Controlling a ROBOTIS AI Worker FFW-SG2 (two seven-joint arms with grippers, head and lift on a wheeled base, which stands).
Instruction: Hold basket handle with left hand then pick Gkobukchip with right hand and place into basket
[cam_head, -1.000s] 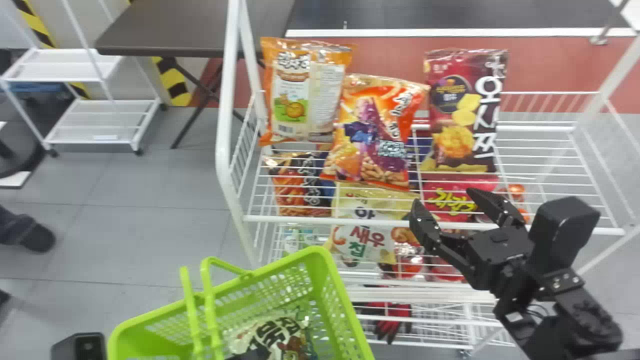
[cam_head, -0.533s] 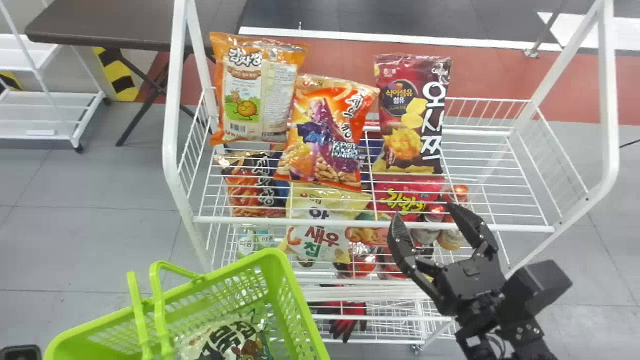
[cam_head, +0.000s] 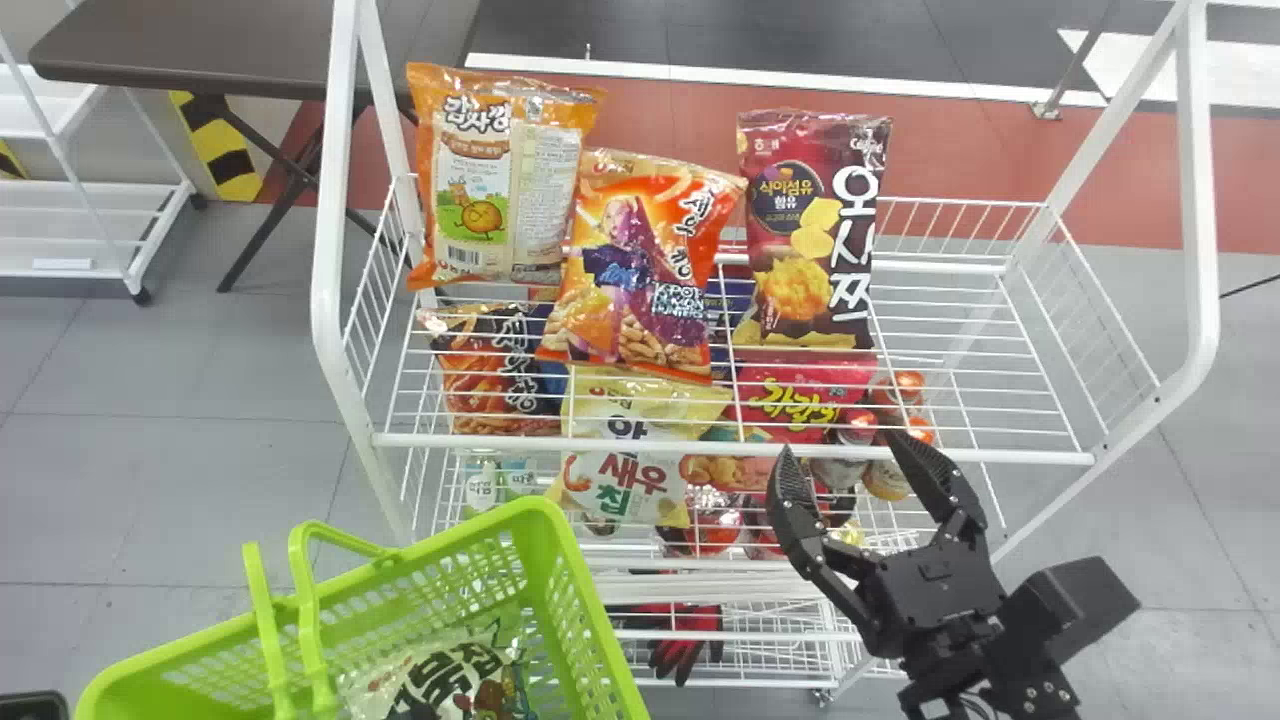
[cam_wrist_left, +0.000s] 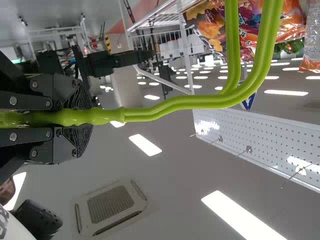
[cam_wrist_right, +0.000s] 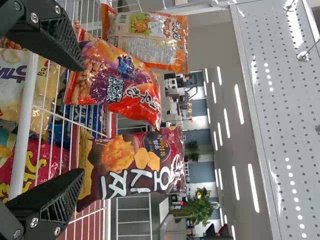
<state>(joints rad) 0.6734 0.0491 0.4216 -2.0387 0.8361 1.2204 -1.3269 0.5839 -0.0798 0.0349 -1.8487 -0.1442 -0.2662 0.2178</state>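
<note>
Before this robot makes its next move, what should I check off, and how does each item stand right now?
1. Left gripper closed around the basket handle: ok.
2. Right gripper open, with nothing between its fingers: ok.
3. Snack bag down inside the basket: ok.
4. Right gripper clear of the rack's front rail: cannot tell; they overlap in the head view.
5. Basket supported from beneath: cannot tell.
</note>
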